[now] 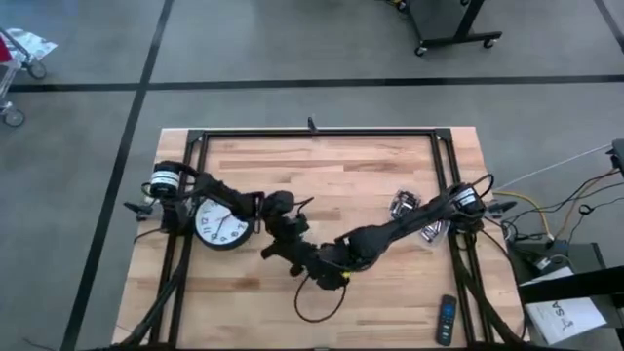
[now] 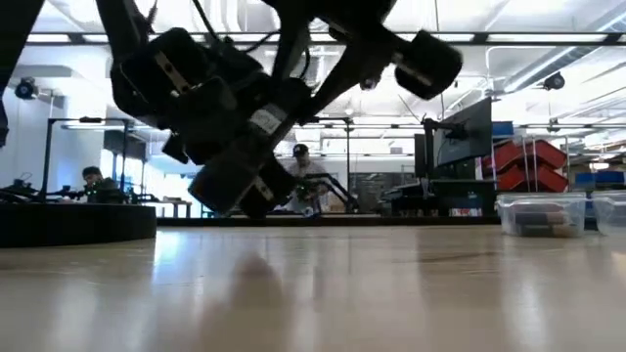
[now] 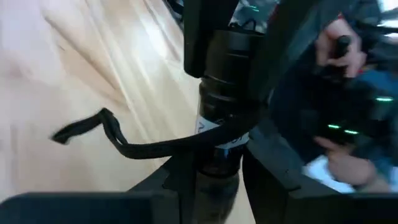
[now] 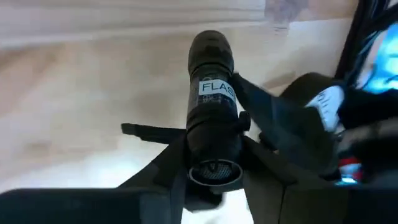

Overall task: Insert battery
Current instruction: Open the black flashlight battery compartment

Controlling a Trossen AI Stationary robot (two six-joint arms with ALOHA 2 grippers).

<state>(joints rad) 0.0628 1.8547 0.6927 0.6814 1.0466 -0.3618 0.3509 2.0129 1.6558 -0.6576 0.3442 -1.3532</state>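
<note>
Torch (image 4: 213,118): black, stiff, cylindrical — held off the table at mid-front, between both arms; label reading "FLAS…" on the barrel, open end toward the right wrist camera.
Weight: judged light to moderate; rigid metal or hard plastic, unlikely to flex.
Surface: smooth barrel, likely slippery under twist; ribbed bands near the head probably the surest hold.
Hold: best across the barrel, clear of the open end, so a battery can slide in.
Strap (image 3: 93,130): thin black loop hanging off the torch — soft, free to snag on a finger.
Right gripper (image 4: 208,165): fingers closed on the torch barrel, one on each side near the open end.
Left gripper (image 3: 208,168): fingers closed on the same torch from the opposite end.
Battery: some in the clear tubs at the right; whether one is already inside the torch cannot be told.
Cable (image 1: 317,310): dark loop of the right arm's own, hanging above the wood just in front of the grippers.
Clock (image 1: 222,224): round, white face, black rim, lying flat just beside the left arm — near enough to be brushed.
Remote (image 1: 446,320): at the front right edge, well apart.
Clear tubs (image 1: 408,207): small, shiny, under the right arm's reach toward the right side.
Table (image 1: 361,166): bare wood behind the arms.
Background: people seated at desks far behind, in the low view.
</note>
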